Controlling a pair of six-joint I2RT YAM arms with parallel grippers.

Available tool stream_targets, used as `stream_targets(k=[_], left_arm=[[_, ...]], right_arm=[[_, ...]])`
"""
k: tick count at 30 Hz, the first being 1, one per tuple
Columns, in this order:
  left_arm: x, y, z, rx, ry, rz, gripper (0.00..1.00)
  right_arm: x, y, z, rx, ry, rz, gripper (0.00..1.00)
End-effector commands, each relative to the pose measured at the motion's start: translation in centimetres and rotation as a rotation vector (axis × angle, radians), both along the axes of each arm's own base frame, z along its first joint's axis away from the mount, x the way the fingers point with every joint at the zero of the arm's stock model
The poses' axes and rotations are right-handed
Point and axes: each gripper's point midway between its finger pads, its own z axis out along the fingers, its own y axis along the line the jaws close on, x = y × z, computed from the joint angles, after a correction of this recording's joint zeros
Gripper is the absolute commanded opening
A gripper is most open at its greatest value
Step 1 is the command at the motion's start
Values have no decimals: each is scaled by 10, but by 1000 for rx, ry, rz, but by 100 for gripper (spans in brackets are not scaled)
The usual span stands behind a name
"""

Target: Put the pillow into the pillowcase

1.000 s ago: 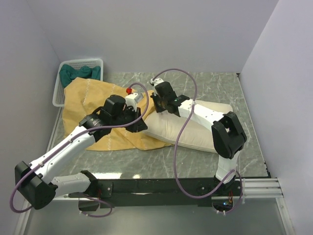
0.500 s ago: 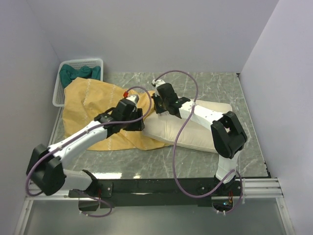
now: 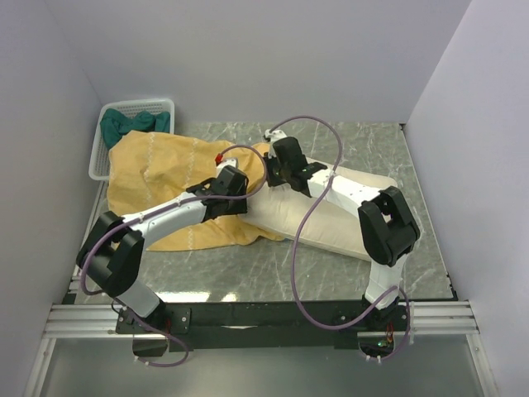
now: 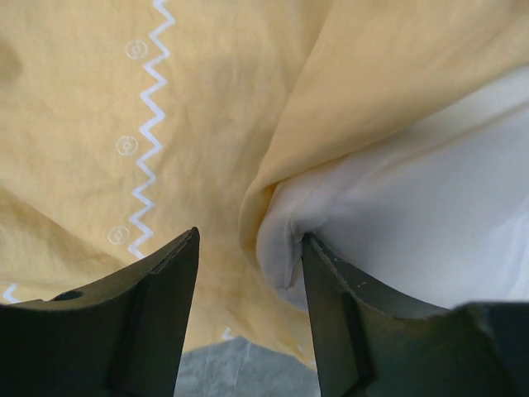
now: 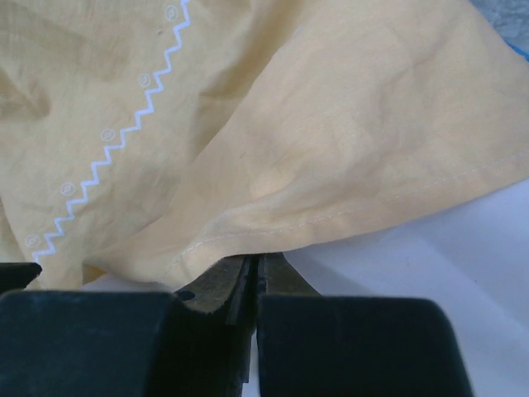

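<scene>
Top external view: the pillowcase (image 3: 157,165), mustard side out, lay crumpled on the left of the table (image 3: 331,277), its edge overlapping the pillow (image 3: 273,217) at centre-right. Left gripper (image 4: 248,248), jaws wide, straddled a pillow corner; right gripper (image 5: 252,265), jaws closed, pinched the pillowcase hem.

R pincer (image 5: 254,261) clamped on pillowcase (image 5: 331,149) hem | white pillow (image 5: 430,248) under cloth
</scene>
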Motion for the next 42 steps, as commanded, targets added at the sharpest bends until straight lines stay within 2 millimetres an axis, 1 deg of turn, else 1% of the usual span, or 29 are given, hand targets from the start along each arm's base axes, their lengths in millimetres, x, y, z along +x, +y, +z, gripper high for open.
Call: stream_targets(k=[1,5,6,7,8,10,11,12,13,15,18,21,22,25,27,28,30,31,33,34,38,39,41,42], left_arm=[[44,-1,41,-41,-210,98,58],[42,-10,60,-111,-255,52,58],[39,-14,66,-140,-262,30,57],[36,-16,64,-154,-260,13,52],[36,-21,71,-186,-284,-7,51],[34,-27,76,-218,-290,-37,52],[34,-27,74,-209,-283,-42,52],[36,-28,65,-190,-263,-45,52],[39,-30,66,-184,-264,-44,52],[42,-32,53,-166,-238,-45,52],[45,-38,48,-182,-232,-51,51],[47,-35,37,-159,-223,-29,54],[50,-33,38,-146,-226,-20,55],[55,-26,32,-105,-225,19,53],[56,-24,24,-82,-211,28,49],[55,-24,21,-78,-204,29,41],[51,-23,12,-70,-182,25,31],[50,-22,9,-69,-174,25,20],[47,-20,7,-63,-163,24,9],[45,-18,5,-58,-157,29,1],[37,-13,19,-71,-169,28,1],[35,-13,31,-92,-188,24,1],[27,-11,32,-102,-180,11,22],[25,-10,38,-118,-188,10,35]], right_arm=[[-6,15,31,108,-32,75,0],[-8,15,26,96,-21,87,0],[-8,14,25,94,-18,89,0],[-8,16,24,96,-15,96,0],[-8,16,23,96,-11,94,0],[-8,16,20,95,-6,93,0],[-8,16,22,99,-9,92,0],[-8,16,20,96,-5,92,0],[-9,17,21,99,-5,94,0],[-8,17,22,101,-6,92,0],[-8,17,23,100,-6,94,0],[-9,18,23,102,-3,100,0],[-9,18,22,102,0,100,0],[-9,19,22,108,3,100,0],[-9,19,22,109,2,98,0],[-8,18,21,105,2,91,0],[-6,18,21,103,2,88,0],[-4,17,22,101,-2,83,0],[-3,17,25,105,-4,78,0],[-1,16,25,105,-6,73,0],[1,16,28,101,-11,70,0],[1,16,28,102,-10,72,0],[0,17,27,99,-7,81,0],[0,17,25,96,-4,82,0]])
